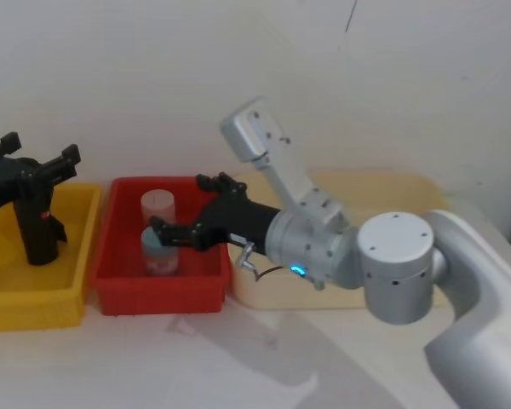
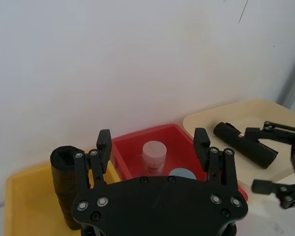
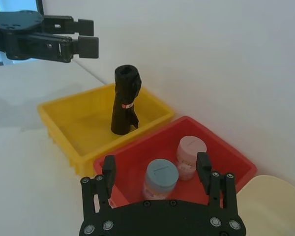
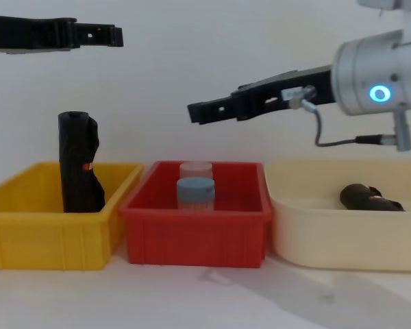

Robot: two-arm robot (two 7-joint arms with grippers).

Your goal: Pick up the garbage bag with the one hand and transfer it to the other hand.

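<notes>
The garbage bag [image 4: 76,164] stands upright, long axis vertical, in the yellow bin [image 4: 41,240], the left gripper [image 1: 42,146] high above it with jaws wide, the right gripper [image 1: 180,204] wide-jawed over the red bin [image 4: 192,238].

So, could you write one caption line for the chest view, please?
Open left pincer above the upright garbage bag in the yellow bin; open right pincer over the red bin.

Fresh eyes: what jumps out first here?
The open right tool hangs over the red bin and its two jars; the open left tool is high above the yellow bin. There the garbage bag stands upright, while a black roll lies in the cream bin.
</notes>
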